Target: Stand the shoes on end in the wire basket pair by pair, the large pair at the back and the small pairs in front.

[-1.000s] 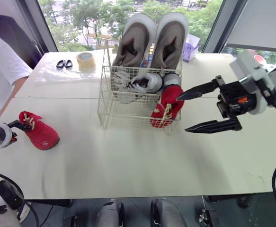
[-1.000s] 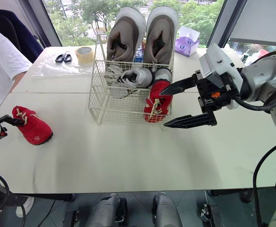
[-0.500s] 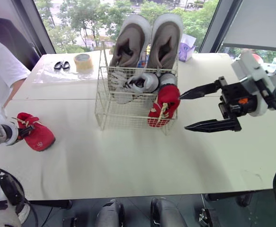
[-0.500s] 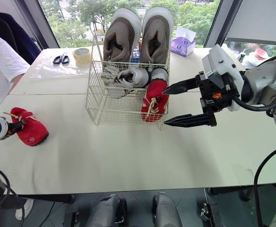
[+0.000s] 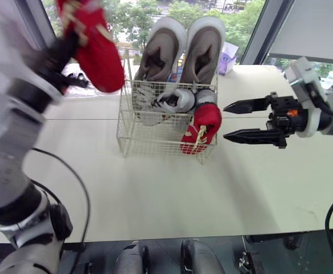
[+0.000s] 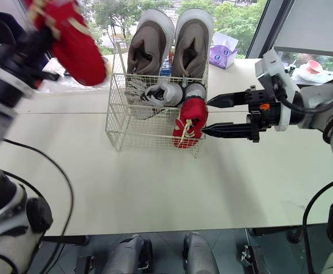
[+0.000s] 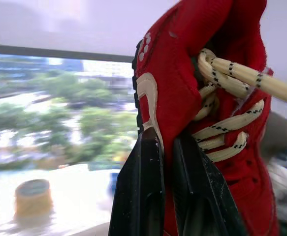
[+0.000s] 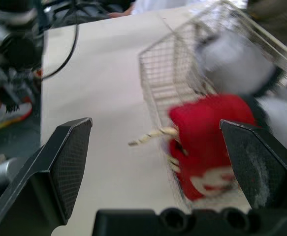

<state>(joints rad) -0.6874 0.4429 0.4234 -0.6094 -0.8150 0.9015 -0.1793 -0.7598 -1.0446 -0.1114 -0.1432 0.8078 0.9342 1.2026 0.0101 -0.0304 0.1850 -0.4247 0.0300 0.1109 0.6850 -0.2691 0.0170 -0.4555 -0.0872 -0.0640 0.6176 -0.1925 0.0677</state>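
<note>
Red shoe [image 5: 99, 54] aloft, in left claw [image 7: 165, 141]

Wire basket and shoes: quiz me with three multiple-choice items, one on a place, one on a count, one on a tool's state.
1. Where is the red shoe that the left tool grips?
A) raised in the air, left of the basket
B) inside the basket, at the front
C) inside the basket, at the back

2. How many brown shoes stand at the basket's back?
A) one
B) two
C) four

3. The right tool is:
A) shut on a shoe
B) open and empty
C) shut on the basket's wire

1 A: it hangs high beside the basket.
2 B: one pair stands side by side.
3 B: its fingers are spread, with nothing between them.
</note>
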